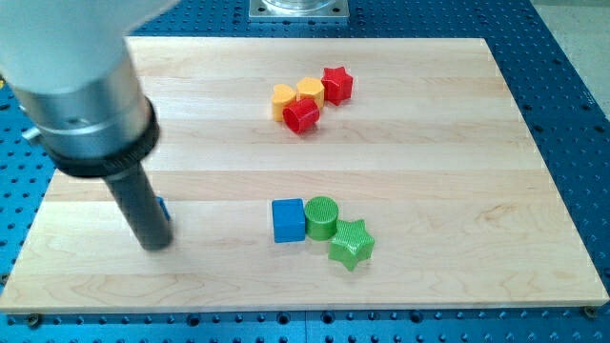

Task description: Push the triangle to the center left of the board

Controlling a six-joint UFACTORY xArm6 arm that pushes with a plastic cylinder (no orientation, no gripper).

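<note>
Tool (155,245), a bare rod with nothing to open or close, stood at the desk's (429,286) left side touching a mostly hidden blue block (164,208), presumably the triangle: judged light, rigid, free-sliding; push its flat face.

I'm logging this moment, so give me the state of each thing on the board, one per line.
my tip: at the board's left, against the blue triangle
blue triangle: mostly hidden behind the rod
blue cube: flat, touching the green cylinder
green cylinder: upright
green star: flat
red star: flat
</note>
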